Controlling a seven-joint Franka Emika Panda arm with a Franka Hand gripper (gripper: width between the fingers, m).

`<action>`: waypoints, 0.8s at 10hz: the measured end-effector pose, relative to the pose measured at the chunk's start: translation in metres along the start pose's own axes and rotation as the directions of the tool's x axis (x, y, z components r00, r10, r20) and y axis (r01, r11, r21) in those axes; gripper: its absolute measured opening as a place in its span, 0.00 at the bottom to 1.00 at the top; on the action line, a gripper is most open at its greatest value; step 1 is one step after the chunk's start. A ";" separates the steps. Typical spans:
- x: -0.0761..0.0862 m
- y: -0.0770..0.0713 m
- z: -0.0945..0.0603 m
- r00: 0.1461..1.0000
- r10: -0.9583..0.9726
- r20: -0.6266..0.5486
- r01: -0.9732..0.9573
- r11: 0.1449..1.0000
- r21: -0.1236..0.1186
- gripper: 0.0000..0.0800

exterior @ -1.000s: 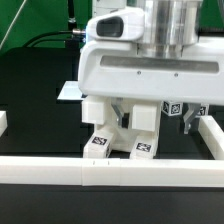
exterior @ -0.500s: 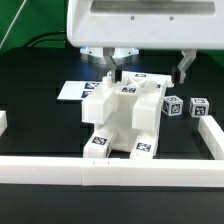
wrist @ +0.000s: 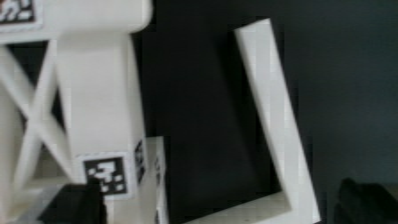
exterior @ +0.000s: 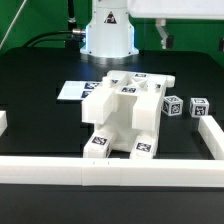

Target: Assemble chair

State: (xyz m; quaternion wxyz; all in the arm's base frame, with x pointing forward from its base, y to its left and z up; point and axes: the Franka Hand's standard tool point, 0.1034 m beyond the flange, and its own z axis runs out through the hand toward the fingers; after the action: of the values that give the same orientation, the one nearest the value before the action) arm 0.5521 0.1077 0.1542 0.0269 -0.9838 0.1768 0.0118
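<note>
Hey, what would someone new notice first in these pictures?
The partly built white chair dominates mid-table, just behind the front border rail. Two small tagged blocks lie beside it on the exterior view's right, and the robot's white base stands behind.

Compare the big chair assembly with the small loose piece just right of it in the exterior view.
The chair assembly is larger than the loose piece. The chair assembly is several joined parts; the loose piece is one small block. The chair assembly stands by the front rail; the loose piece sits farther back. Both are white with black-and-white tags.
</note>
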 end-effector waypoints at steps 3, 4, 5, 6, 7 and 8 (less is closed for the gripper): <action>0.000 0.001 0.001 1.000 -0.014 0.000 0.014 1.000 -0.001 0.81; -0.008 -0.008 0.003 0.998 0.070 -0.001 -0.070 0.998 0.004 0.81; -0.028 -0.022 0.009 0.995 0.092 -0.023 -0.092 0.996 0.021 0.81; -0.055 -0.032 0.020 0.994 0.111 -0.023 -0.110 0.994 0.024 0.81; -0.068 -0.036 0.030 0.994 0.108 -0.028 -0.107 0.994 0.022 0.81; -0.080 -0.038 0.043 0.993 0.108 -0.040 -0.107 0.994 0.018 0.81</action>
State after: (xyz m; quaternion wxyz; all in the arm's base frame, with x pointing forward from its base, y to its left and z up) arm 0.4895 0.1739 0.1154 0.0302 -0.9726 0.2302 -0.0084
